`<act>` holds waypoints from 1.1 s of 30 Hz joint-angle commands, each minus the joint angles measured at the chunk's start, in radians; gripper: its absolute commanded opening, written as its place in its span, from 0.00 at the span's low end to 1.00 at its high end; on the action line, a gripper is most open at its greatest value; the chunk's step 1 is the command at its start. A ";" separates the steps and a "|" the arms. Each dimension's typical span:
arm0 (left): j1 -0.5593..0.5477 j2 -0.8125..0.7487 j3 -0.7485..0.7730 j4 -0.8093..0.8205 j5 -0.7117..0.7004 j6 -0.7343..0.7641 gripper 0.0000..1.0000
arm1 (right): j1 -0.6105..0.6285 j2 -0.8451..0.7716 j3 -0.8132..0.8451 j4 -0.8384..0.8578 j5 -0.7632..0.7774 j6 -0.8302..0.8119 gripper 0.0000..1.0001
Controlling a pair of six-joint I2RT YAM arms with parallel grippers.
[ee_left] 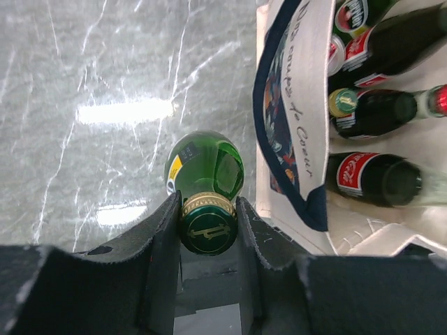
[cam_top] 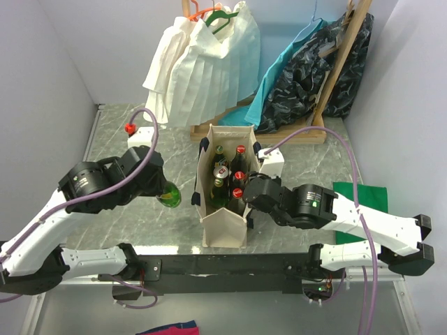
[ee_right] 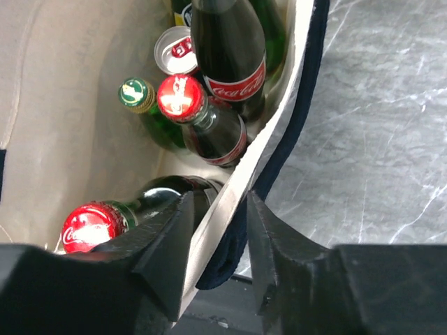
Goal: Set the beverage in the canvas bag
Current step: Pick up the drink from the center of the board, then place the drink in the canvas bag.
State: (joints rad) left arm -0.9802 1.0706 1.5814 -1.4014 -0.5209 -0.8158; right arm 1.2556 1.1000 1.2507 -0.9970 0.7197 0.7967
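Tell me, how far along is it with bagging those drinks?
Done: several bottles already sit inside the canvas bag. In hand: the left gripper grips a green bottle by its neck, outside the bag; the right gripper straddles the bag's rim. Left: getting that bottle in.

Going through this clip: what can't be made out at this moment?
1) Base of the green bottle, left wrist view: its own body hides it.
2) Right wrist view: the right gripper straddles the canvas bag wall; contact unclear.
3) Bag floor, every view: packed bottles cover it.
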 commanded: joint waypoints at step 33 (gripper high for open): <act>0.003 0.141 0.482 0.050 -0.024 0.233 0.01 | -0.005 -0.060 0.101 -0.091 0.012 0.041 0.00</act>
State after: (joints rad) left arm -0.9802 1.2213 2.0148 -1.4593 -0.5129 -0.6163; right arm 1.2518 1.0966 1.2778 -1.0855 0.6701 0.8398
